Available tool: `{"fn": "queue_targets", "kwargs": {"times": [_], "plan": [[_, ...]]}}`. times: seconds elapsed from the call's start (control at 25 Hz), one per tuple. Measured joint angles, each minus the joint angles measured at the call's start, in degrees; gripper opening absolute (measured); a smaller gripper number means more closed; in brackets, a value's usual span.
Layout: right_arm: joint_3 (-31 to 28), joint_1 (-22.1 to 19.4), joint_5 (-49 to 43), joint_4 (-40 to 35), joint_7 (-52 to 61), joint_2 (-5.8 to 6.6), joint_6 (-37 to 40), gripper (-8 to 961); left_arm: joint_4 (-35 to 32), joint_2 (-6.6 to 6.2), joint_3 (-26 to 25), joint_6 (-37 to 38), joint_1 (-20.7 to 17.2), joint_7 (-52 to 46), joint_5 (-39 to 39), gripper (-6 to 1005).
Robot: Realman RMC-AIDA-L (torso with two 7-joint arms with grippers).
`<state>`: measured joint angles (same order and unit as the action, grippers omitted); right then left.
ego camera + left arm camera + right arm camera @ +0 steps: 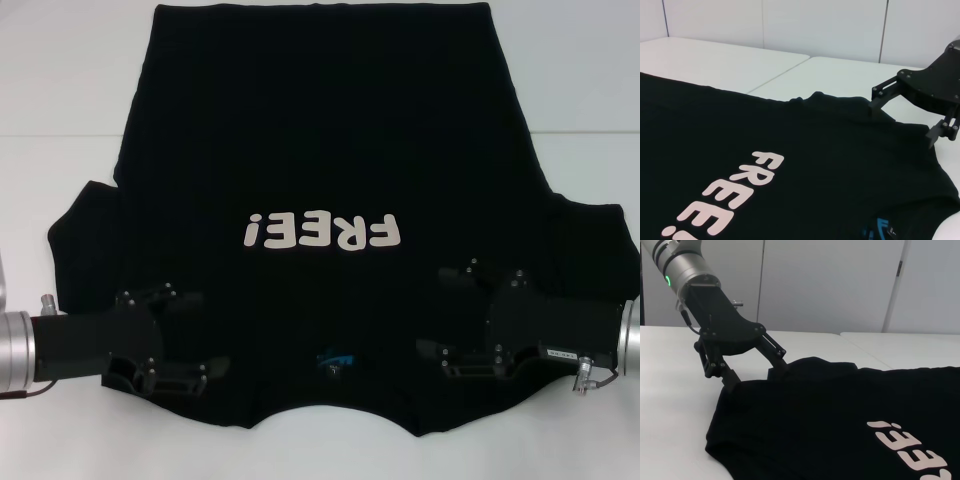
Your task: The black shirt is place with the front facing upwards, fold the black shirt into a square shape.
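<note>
The black shirt (320, 150) lies flat on the white table (60, 80), front up, collar edge nearest me and the cream "FREE!" lettering (322, 231) at mid-chest. My left gripper (205, 335) and right gripper (430, 310) sit at the two shoulders, either side of the blue neck label (335, 360), fingers spread wide with tips above the cloth. To fold well, I judge both should pinch together and lift evenly.

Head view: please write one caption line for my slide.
Black shirt lies front-up; left gripper and right gripper, jaws open, at its shoulders.
</note>
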<state>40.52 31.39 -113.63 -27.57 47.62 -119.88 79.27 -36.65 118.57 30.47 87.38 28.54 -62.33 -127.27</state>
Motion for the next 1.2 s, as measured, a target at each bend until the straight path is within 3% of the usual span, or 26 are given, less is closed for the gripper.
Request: {"fn": "queue_targets", "kwargs": {"times": [0.2, 0.36, 0.48, 0.64, 0.8, 0.96, 1.2], "plan": [[-0.09, 0.06, -0.02, 0.07, 0.29, 0.00, -0.06, 944, 0.02, 0.00, -1.02, -0.16, 0.02, -2.23, 0.21, 905], [-0.08, 0.02, 0.06, 0.07, 0.88, 0.00, -0.04, 944, 0.40, -0.79, -9.13, -2.42, 1.14, -18.75, 1.55, 900], [0.04, -0.05, 0.07, 0.07, 2.37, 0.00, 0.05, 945, 2.45, -4.14, -11.22, -2.39, 2.21, -34.51, 1.71, 896], [0.14, -0.08, -0.01, -0.01, 3.76, 0.00, 0.13, 945, 5.76, -10.31, -10.79, -1.45, 3.90, -52.04, 1.23, 891], [0.14, -0.23, -0.04, -0.04, 3.79, 0.01, 0.30, 945, 6.87, -13.98, -10.55, -1.96, 5.54, -68.16, -2.59, 886], [0.19, -0.24, -0.75, 0.02, 4.02, 0.07, 0.34, 944, 6.84, -14.56, -10.42, -6.37, 6.38, -72.68, -6.13, 881], [0.19, -0.34, -0.98, 0.13, 4.24, 0.09, 0.37, 944, 9.38, -13.01, -8.19, -20.38, 6.55, -73.18, -9.26, 874]]}}
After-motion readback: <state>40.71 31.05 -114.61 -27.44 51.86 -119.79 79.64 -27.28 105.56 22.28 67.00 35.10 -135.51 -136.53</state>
